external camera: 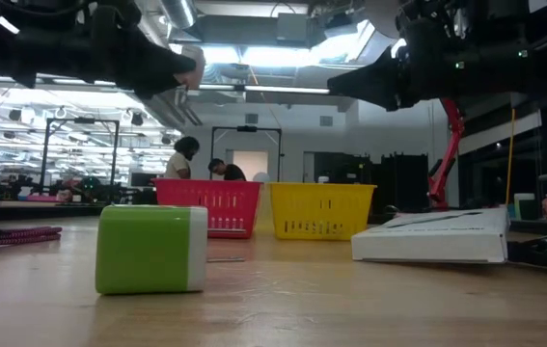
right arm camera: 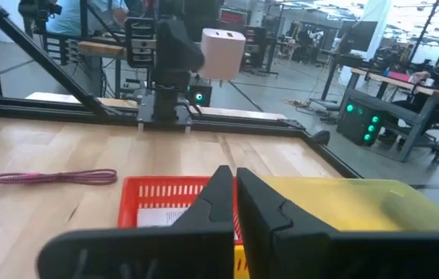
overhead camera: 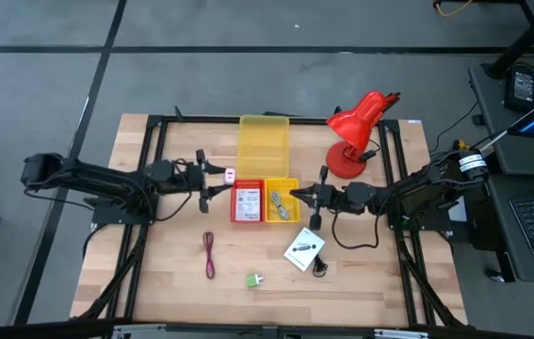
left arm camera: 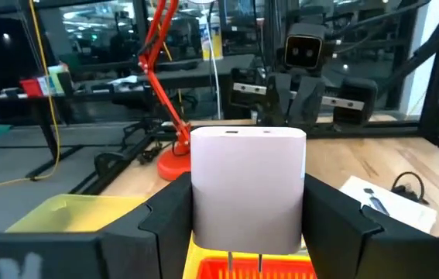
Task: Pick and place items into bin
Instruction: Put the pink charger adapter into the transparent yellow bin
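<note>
My left gripper (overhead camera: 221,178) holds a pale pink cube (left arm camera: 248,190) in the air by the far left corner of the red bin (overhead camera: 247,201). Two metal prongs stick out of the cube's underside. My right gripper (overhead camera: 297,195) is shut and empty, level above the small yellow bin (overhead camera: 283,201), which holds a small item. A printed packet lies in the red bin. On the near part of the table lie a green block (overhead camera: 253,280), a white packet (overhead camera: 304,250), a black cable (overhead camera: 320,266) and a dark red cord (overhead camera: 209,254). My left gripper pinches the pink cube by two opposite side faces (left arm camera: 197,194), one finger (left arm camera: 165,225) on each. The fingers come level from the table's left. The cube is lifted clear and upright, prongs down, above the red bin's rim (left arm camera: 250,270).
A red desk lamp (overhead camera: 356,132) stands at the far right of the table. A larger yellow container (overhead camera: 264,143) sits behind the two bins. A dark metal frame runs along the table's sides. Bare wood lies at the near left. People stand in the room beyond.
</note>
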